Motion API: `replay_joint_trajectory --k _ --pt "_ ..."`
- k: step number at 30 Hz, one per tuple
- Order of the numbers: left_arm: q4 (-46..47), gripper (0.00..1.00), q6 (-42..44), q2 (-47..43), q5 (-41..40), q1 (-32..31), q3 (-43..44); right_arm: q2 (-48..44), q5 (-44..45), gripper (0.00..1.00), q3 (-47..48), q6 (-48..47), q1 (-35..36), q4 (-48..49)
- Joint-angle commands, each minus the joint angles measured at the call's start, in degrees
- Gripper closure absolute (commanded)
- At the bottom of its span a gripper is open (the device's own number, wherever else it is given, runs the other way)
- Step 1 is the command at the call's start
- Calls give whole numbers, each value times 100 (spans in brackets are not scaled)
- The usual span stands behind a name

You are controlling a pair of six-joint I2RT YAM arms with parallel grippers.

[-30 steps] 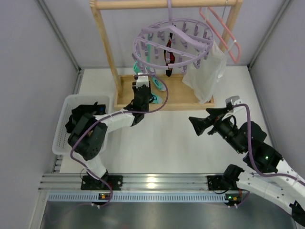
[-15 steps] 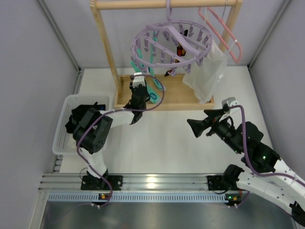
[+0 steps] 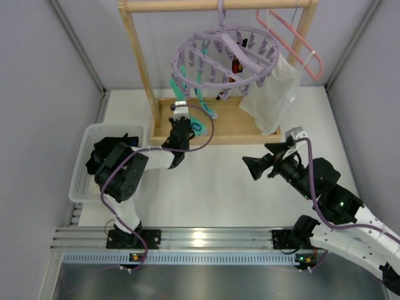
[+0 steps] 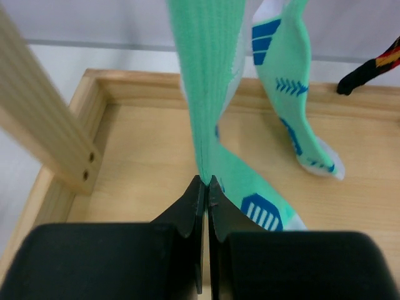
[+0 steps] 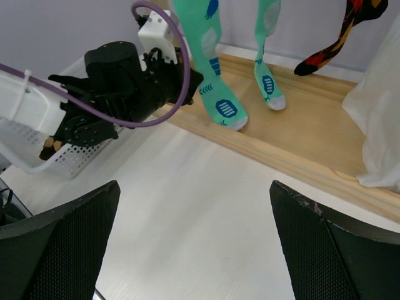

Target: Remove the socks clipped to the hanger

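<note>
Teal sock [image 4: 209, 94] in clenched left gripper [image 4: 205, 180], plain only from its wrist; right gripper [image 5: 195, 185] agape

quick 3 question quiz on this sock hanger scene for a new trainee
1. True or false: the right gripper is holding a sock.
2. What is the left gripper shut on? A) a teal sock B) the white cloth bag C) the pink coat hanger
3. How many teal socks hang from the lavender hanger?
Key: 1 false; 2 A; 3 two.
</note>
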Motion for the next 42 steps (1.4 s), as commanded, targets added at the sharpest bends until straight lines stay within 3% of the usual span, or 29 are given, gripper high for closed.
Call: replay_joint_trajectory --k 1,9,15,21,27,31,38,42 --pt "349 100 -264 -1022 -366 -216 -527 64 -157 1 26 97 -69 543" --pt "-504 100 -449 -3060 -718 -1359 -1416 -208 -254 1 211 396 -69 543" --pt "-803 100 305 -3538 -1727 -2991 -1400 -350 -17 1 569 555 -60 281" --pt "-794 100 1150 -2941 -2571 -4232 -943 81 440 1 1667 309 -60 -440" --pt "-794 100 2028 -1588 -3169 -4857 146 1177 836 1 3230 -95 -69 -1618" --pt "-786 100 2503 -745 -3380 -5016 1032 2118 767 1 4339 -324 -69 -2486" --pt "-777 100 3505 127 -3768 -5087 1914 4026 572 14 6580 -711 -69 -3666" --pt "-777 100 3682 241 -3698 -5096 2072 4641 966 22 6890 -895 -43 -3676"
